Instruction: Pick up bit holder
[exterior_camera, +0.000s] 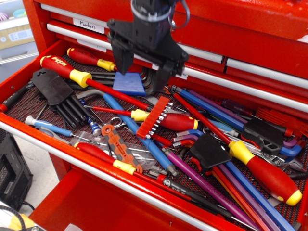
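Observation:
The bit holder (153, 117) is a short red plastic strip with a row of small silver bits. It lies slanted in the middle of the open red tool drawer (29, 126), resting on screwdrivers. My black gripper (142, 73) hangs above the drawer's back part, over a blue hex key holder (129, 83), up and to the left of the bit holder. Its two fingers stand apart and nothing is between them.
The drawer is crowded: red-and-yellow screwdrivers (67, 70), a black hex key set (53, 87), an orange-and-black folding tool (118, 144), blue and purple long keys (226, 183), another black holder (209, 152). The closed upper drawers (216, 29) rise behind the gripper.

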Robot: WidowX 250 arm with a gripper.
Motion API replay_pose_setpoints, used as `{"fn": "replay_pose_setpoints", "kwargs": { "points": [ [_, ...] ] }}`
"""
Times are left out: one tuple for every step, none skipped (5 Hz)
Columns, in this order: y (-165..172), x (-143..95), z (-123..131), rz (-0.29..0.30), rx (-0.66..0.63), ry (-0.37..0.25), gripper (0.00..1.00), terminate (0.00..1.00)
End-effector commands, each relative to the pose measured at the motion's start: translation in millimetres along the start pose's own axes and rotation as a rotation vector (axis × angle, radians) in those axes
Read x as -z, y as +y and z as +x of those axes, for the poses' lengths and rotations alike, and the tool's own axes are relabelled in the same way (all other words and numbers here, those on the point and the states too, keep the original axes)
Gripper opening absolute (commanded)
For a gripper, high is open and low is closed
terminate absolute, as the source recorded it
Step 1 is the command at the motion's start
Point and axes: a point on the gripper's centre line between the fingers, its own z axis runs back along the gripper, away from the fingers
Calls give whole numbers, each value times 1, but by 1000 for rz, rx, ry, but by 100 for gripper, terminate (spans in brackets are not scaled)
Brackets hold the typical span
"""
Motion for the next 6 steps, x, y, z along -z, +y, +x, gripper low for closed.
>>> {"fn": "replay_pose_setpoints", "kwargs": {
  "points": [
    [-17, 28, 5, -59, 19, -65, 100, 0],
    [-22, 54, 2, -62, 24, -90, 100, 0],
    [-19, 73, 2, -59, 22, -125, 100, 0],
    [-19, 85, 1, -61, 19, -142, 100, 0],
    [-14, 93, 2, -37, 34, -147, 100, 0],
    [-13, 102, 1, -77, 32, -143, 100, 0]
  ]
}}
